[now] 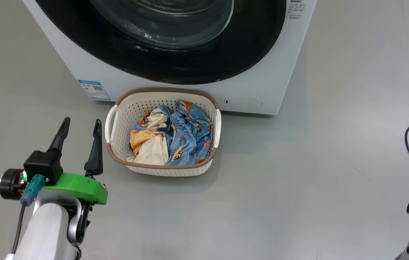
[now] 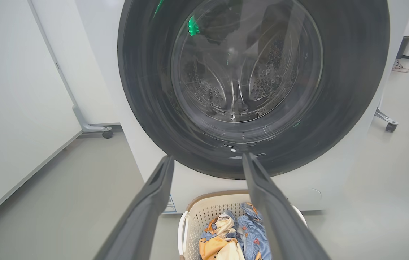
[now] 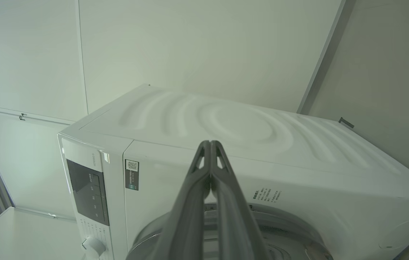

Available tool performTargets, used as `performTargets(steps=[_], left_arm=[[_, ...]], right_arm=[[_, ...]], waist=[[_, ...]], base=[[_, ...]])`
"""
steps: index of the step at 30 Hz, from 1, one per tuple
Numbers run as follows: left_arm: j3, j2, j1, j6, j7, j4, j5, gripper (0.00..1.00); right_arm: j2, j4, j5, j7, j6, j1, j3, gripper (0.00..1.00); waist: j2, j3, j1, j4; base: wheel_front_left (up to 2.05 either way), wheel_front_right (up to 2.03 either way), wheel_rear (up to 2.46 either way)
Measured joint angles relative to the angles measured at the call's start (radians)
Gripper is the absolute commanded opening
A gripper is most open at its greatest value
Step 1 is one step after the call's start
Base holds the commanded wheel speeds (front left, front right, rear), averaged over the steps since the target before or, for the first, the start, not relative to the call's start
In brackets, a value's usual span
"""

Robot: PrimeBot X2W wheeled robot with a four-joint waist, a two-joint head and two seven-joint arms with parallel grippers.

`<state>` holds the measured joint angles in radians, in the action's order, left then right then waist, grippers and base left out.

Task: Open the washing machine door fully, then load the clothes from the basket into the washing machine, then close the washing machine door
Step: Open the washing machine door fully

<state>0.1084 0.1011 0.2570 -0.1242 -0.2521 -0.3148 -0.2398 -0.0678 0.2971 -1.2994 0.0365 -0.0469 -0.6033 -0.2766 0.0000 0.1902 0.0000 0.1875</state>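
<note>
While facing glossy black-ringed washing machine door (image 1: 175, 68), finds crumpled soft clothes (image 1: 175, 137) in perforated cream basket (image 1: 164, 91); finds left gripper (image 1: 81, 122) spread, right gripper (image 3: 209, 144) pressed together.

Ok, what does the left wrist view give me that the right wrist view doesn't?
Left wrist view: the washing machine door face-on and closed, the basket of clothes below it, the open left gripper. Right wrist view: the machine's ridged top, control panel and knob, the shut, empty right gripper. Both: the white washing machine and part of its door.
</note>
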Motion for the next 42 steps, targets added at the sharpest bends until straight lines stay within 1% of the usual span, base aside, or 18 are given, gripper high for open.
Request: performTargets(steps=[3,4,7,11,17,20,26,29,33,42], left_arm=[[0.000,-0.002,0.021,0.000,0.000,0.009,0.000,1.00],[0.000,-0.004,0.026,0.000,0.000,0.010,0.000,1.00],[0.001,-0.017,0.037,0.000,0.000,0.016,-0.004,1.00],[-0.001,-0.021,0.056,0.000,0.000,0.032,-0.008,1.00],[0.012,-0.030,0.088,0.000,0.000,0.058,-0.018,1.00],[0.012,-0.034,0.109,0.000,0.000,0.072,-0.026,1.00],[0.016,-0.046,0.134,0.000,0.000,0.094,-0.032,1.00],[0.017,-0.055,0.148,0.000,0.000,0.099,-0.038,1.00],[0.021,-0.056,0.174,0.000,0.000,0.114,-0.043,1.00],[0.020,-0.065,0.186,0.000,0.000,0.123,-0.049,1.00]], right_arm=[[-0.002,-0.014,-0.054,0.071,-0.039,-0.064,0.004,0.00],[-0.004,-0.019,-0.066,0.095,-0.048,-0.085,0.008,0.00],[-0.018,-0.030,-0.083,0.155,-0.067,-0.137,0.023,0.00],[-0.061,-0.032,-0.082,0.214,-0.079,-0.189,0.046,0.00],[-0.102,-0.029,-0.082,0.296,-0.088,-0.263,0.064,0.00],[-0.104,-0.016,-0.082,0.344,-0.088,-0.302,0.089,0.00],[-0.103,0.086,-0.082,0.423,-0.088,-0.348,0.113,0.00],[-0.109,0.113,-0.077,0.446,-0.088,-0.380,0.121,0.00],[-0.133,0.139,-0.052,0.473,-0.088,-0.441,0.127,0.00],[-0.117,0.204,-0.025,0.533,-0.088,-0.534,0.179,0.00]], waist=[[0.0000,0.027,0.0000,0.012],[0.0000,0.036,0.0000,0.016],[0.0000,0.065,0.0000,0.028],[0.0000,0.103,0.0000,0.044],[0.0000,0.158,0.0000,0.067],[0.0000,0.185,0.0001,0.078],[0.0000,0.239,0.0001,0.095],[0.0000,0.264,0.0001,0.105],[0.0000,0.291,0.0001,0.121],[0.0000,0.340,0.0001,0.155]], base=[[0.00,0.00,0.00],[0.00,0.00,0.00],[0.00,0.00,0.00],[0.00,0.00,0.00],[0.00,0.00,0.00],[0.00,0.00,0.00],[0.00,0.00,0.00],[0.00,0.00,0.00],[0.00,0.00,0.00],[0.00,0.00,0.00]])
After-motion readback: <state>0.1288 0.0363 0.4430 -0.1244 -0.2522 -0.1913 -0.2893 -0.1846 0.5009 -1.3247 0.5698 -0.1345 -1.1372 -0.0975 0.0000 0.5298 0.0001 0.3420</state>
